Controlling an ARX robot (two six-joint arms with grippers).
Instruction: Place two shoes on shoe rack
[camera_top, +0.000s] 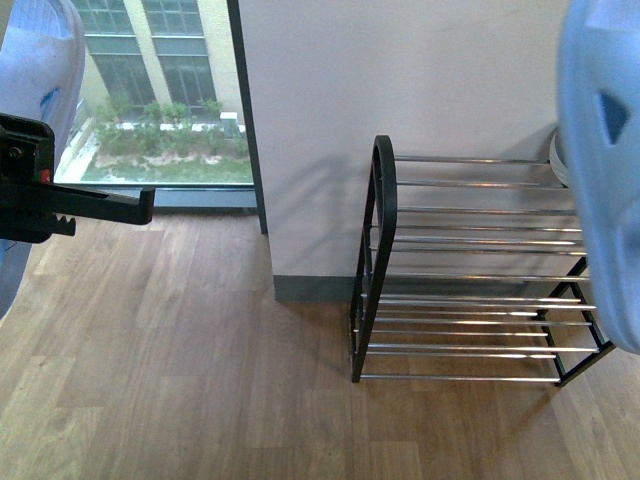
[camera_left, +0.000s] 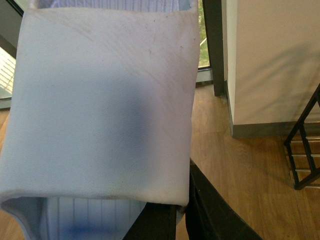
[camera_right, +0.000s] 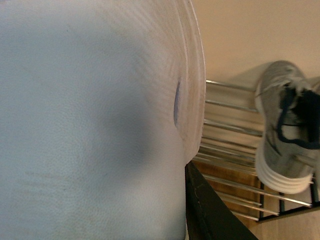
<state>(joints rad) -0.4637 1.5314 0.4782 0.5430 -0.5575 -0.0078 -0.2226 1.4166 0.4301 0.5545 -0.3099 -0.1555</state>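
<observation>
Each gripper holds a light blue shoe. In the front view the left shoe (camera_top: 40, 60) hangs at the upper left, with my left gripper (camera_top: 110, 208) shut on it. The right shoe (camera_top: 600, 150) fills the right edge, just in front of the shoe rack (camera_top: 470, 240). Up close, the left shoe (camera_left: 100, 100) covers most of the left wrist view, pinched by dark fingers (camera_left: 210, 215). The right shoe (camera_right: 90, 125) fills the right wrist view beside one black finger (camera_right: 210, 215) of my right gripper, which is shut on it. The rack's silver bars (camera_right: 230, 150) lie just beyond.
A grey sneaker with a white sole (camera_right: 282, 125) lies on the rack's upper bars. The rack stands against a white wall (camera_top: 400, 80) on wooden floor (camera_top: 200, 380). A window (camera_top: 150, 100) reaches the floor at the left.
</observation>
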